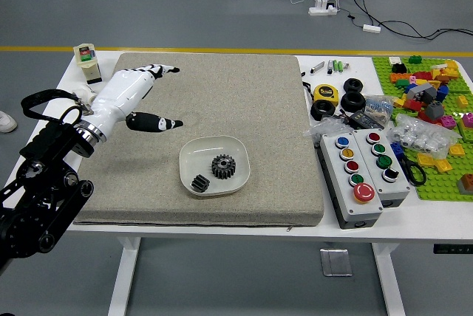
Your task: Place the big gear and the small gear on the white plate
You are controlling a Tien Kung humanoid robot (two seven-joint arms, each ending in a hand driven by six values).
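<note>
My left hand is over the left part of the grey mat, up and left of the plate, its fingers spread and holding nothing. The white plate rests on the mat near the middle. Inside it the big dark gear lies flat, right of centre. Also in the plate is the small dark gear, at the lower left, a short gap from the big one. The right hand is out of view.
Button boxes, black wheels, a yellow tape measure and plastic bags lie right of the mat. Farther right, green baseplates carry coloured bricks. A small bottle-like item stands at the back left.
</note>
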